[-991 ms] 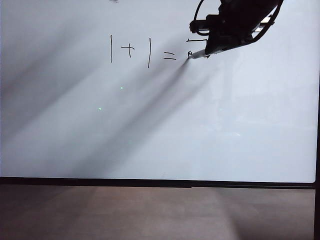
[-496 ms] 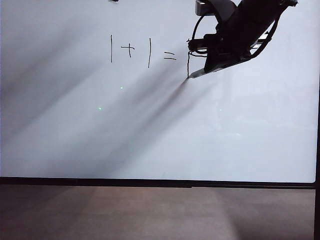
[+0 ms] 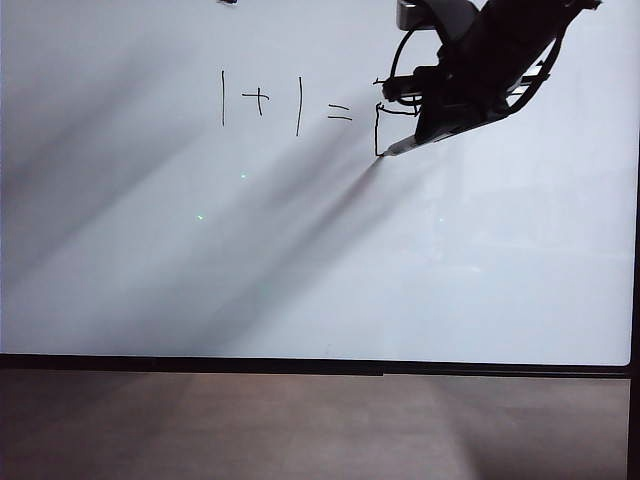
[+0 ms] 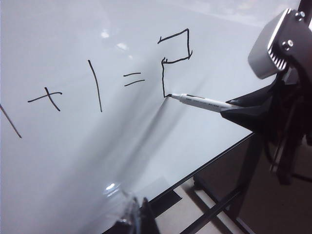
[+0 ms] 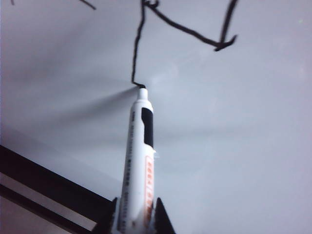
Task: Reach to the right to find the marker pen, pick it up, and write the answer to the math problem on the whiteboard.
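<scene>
My right gripper [image 3: 437, 125] hangs over the upper right of the whiteboard [image 3: 300, 280], shut on the marker pen [image 3: 398, 147]. In the right wrist view the pale barrel of the marker pen [image 5: 140, 161] sits between the two fingers of the right gripper [image 5: 135, 212]. Its dark tip touches the board at the lower end of a vertical stroke. That stroke belongs to the answer [image 4: 174, 56], an angular, part-drawn figure right of the math problem [image 3: 285, 102]. My left gripper [image 4: 140, 219] hovers higher than the right one, shut and holding nothing; the exterior view does not show it.
A thin black rim [image 3: 300, 365] bounds the board at the bottom, with a brown surface [image 3: 300, 425] below it. Black stand bars [image 4: 219, 204] run under the board's edge beside the right arm [image 4: 282, 107].
The pen tip has travelled down the board, drawing the vertical stroke of the answer. Over the last half second it has turned to the right. The left gripper has kept still.
</scene>
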`<state>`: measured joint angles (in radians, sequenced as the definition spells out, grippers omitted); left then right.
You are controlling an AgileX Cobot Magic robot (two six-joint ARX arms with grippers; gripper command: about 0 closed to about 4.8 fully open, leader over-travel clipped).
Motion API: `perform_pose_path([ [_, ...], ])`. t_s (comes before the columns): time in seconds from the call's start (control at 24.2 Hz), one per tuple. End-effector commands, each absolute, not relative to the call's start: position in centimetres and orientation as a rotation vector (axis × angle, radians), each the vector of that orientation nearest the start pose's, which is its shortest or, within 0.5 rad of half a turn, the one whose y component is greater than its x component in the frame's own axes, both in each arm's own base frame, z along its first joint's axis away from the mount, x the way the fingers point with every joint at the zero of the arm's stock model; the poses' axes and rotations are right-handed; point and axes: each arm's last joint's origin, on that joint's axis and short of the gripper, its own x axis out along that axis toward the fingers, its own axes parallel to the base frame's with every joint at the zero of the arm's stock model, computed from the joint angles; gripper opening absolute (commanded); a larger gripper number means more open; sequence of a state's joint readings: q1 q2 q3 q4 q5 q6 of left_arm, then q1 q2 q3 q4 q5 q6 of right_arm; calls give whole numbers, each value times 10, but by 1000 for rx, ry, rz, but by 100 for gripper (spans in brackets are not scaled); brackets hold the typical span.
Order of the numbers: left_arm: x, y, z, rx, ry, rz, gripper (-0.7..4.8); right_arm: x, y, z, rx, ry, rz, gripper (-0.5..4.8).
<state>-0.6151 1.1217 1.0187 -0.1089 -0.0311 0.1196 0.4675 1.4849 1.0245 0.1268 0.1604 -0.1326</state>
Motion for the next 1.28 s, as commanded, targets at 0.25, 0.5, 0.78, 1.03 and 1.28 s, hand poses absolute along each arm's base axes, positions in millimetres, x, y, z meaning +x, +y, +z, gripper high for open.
perform_pose_path([
  [0.25, 204, -143, 358, 182, 151, -591, -5, 302, 131, 292, -218, 264, 233, -6],
  [0.5, 204, -143, 358, 182, 153, -591, -5, 305, 117, 291, -222, 291, 174, -6],
  [0.78, 204, -143, 358, 183, 156, -591, -5, 305, 113, 294, -219, 288, 160, -6],
  [1.03, 203, -143, 358, 183, 155, -591, -5, 303, 114, 295, -209, 285, 199, -6],
  [1.28, 196, -137, 367, 166, 108, -587, -5, 265, 113, 331, -143, 236, 296, -6],
])
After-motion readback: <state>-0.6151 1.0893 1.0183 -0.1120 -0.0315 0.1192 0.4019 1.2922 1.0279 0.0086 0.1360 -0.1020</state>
